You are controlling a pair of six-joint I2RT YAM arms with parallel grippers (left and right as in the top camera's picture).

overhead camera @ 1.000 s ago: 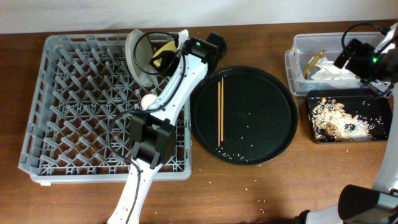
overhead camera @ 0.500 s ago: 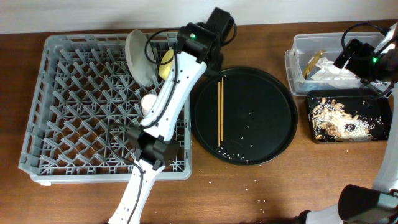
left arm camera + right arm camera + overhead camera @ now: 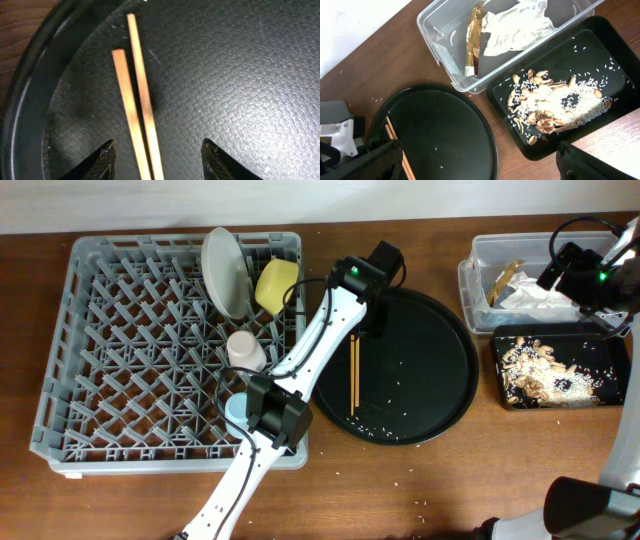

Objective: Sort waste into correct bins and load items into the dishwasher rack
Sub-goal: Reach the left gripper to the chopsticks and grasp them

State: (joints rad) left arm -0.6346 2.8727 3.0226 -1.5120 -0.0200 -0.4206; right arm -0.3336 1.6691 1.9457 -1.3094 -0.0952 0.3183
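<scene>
Two wooden chopsticks (image 3: pixel 353 370) lie side by side on the large round black tray (image 3: pixel 430 380). My left gripper (image 3: pixel 366 318) hovers open over their far ends. In the left wrist view the chopsticks (image 3: pixel 135 95) run between its open fingers (image 3: pixel 157 147). In the grey dishwasher rack (image 3: pixel 120 330) are the white plate (image 3: pixel 222 272), yellow bowl (image 3: pixel 277 284), pink cup (image 3: pixel 245 350) and light-blue cup (image 3: pixel 236 408). My right gripper (image 3: pixel 480 160) is open and empty above the bins. The clear tub (image 3: pixel 435 30) holds napkins (image 3: pixel 515 25) and a tan scrap (image 3: pixel 474 40). The shallow black tray (image 3: pixel 500 100) holds food leftovers (image 3: pixel 555 102).
Rice grains are scattered on the round tray's near part (image 3: pixel 375 425) and on the wooden table in front of it (image 3: pixel 420 500). The left arm lies across the rack's right edge. The wall runs along the table's back edge.
My left gripper has moved away from the yellow bowl, which now stands in the rack, and swung right over the chopsticks. The light-blue cup has come into view. The right arm has not moved.
</scene>
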